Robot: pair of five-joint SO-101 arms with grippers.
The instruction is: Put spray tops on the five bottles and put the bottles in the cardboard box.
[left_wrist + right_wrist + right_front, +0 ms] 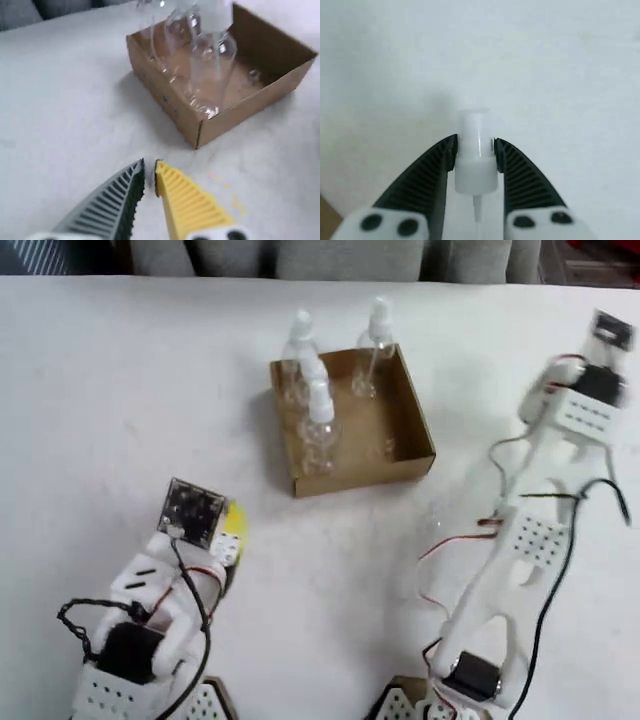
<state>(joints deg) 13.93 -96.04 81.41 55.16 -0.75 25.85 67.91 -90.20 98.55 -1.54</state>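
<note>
Right claw [475, 144] clamped on white plastic spray top [476, 172]. Left claw [150, 174] together, empty; brown cardboard box [245, 115] holding clear plastic bottles [207, 55] ahead. You risk smooth top twisting in pinch grip, then seating crooked.
</note>
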